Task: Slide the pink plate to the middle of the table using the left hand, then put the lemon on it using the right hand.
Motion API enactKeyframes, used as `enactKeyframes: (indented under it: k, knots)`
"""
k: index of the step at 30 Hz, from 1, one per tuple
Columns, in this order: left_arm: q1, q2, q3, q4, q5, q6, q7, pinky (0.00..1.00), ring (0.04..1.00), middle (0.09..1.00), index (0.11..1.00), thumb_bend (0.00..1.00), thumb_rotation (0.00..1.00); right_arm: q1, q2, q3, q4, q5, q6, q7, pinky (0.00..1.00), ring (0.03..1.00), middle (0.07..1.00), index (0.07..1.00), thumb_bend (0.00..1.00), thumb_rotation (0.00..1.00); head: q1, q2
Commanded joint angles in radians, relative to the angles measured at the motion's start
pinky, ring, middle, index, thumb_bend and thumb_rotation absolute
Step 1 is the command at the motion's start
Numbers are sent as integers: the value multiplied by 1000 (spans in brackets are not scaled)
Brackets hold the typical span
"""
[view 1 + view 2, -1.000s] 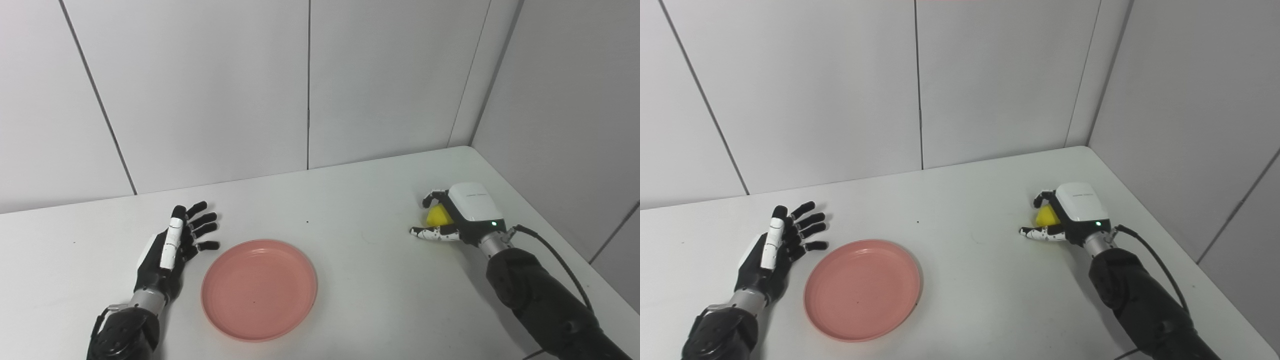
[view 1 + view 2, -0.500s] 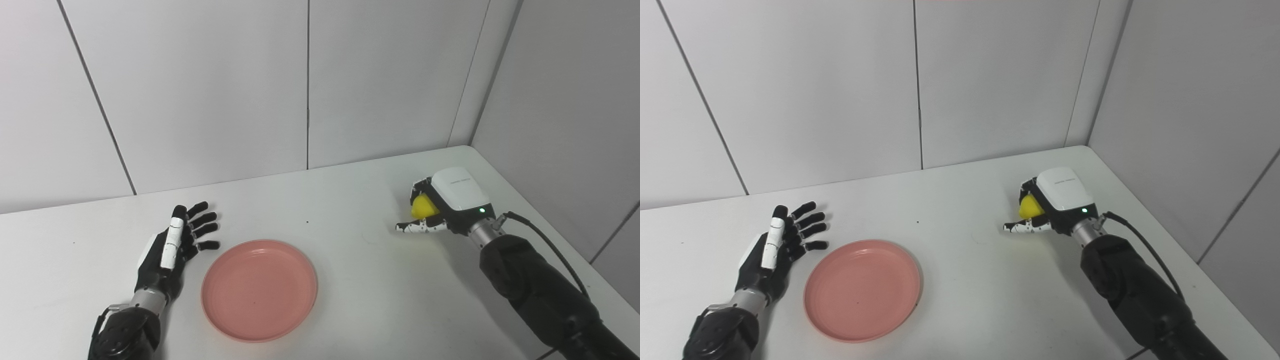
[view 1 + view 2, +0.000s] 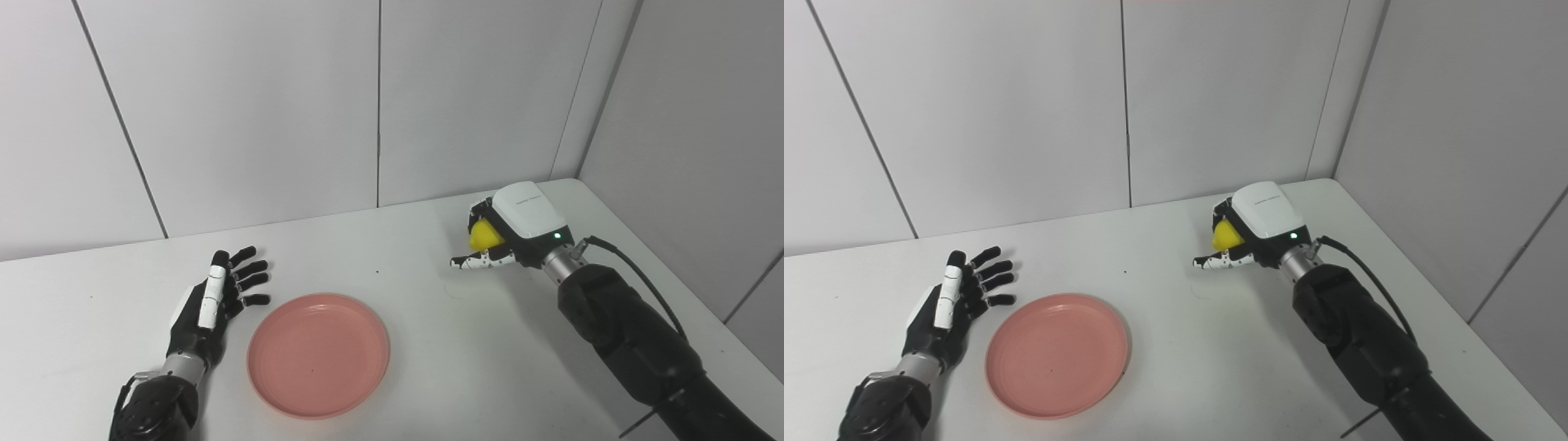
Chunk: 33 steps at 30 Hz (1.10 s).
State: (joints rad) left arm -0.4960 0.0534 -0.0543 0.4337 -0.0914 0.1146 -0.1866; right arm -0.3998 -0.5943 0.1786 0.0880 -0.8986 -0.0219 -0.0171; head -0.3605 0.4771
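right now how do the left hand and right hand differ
The left hand is open with fingers spread, holding nothing; the right hand is shut on the lemon. The left hand sits low beside the pink plate; the right hand is raised above the table, well apart from the plate. The left has black fingers; the right's are black and white.

The left hand (image 3: pixel 211 300) is mostly black, with slender black fingers (image 3: pixel 248 283) and a long white panel along its thumb side. A short silver metal wrist joins it to a thick black forearm with a matt, padded look. The right hand (image 3: pixel 511 229) carries a glossy white rounded cover on its back, printed with small grey lettering too small to read and lit by a green dot near the wrist. Its thumb is white speckled with black. A black cable runs from the silver wrist along the bulky black forearm.
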Motion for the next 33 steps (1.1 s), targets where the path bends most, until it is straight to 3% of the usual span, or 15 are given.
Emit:
enactKeyframes:
  k: [1,7,12,19,26,30,32,33]
  knots:
    - [14,-6,-23,25,38,52,11,644,776,776,802,765,999,-68,-1,-5,-44,-8,-9,-22,126,174,237,273,514,496,27,3]
    - [15,-17,-47,25,59,43,32,606,757,765,800,771,1000,-108,42,23,-49,-12,-33,-19,117,167,232,278,522,458,85,7]
    - [19,-34,-52,18,69,48,56,599,750,761,790,777,1000,-155,102,70,-80,-19,-18,30,118,171,241,282,509,455,139,10]
    - [22,-59,-50,15,77,54,85,596,740,750,770,793,1000,-189,158,121,-116,-36,-18,96,142,204,276,332,494,590,198,14]
    - [25,-82,-57,12,94,57,115,596,742,746,775,793,1000,-202,202,150,-115,-9,-51,121,151,201,264,328,495,518,269,21]
    - [24,-89,-58,14,100,56,121,604,745,749,779,793,997,-209,216,161,-116,0,-69,128,151,204,268,329,485,527,292,26]
    - [23,-89,-60,16,105,55,122,614,746,749,779,793,998,-213,218,176,-126,5,-73,157,162,216,283,357,477,529,296,27]
    - [22,-89,-61,16,105,56,122,616,746,749,782,796,999,-216,220,185,-131,9,-73,177,218,291,357,429,473,567,296,27]
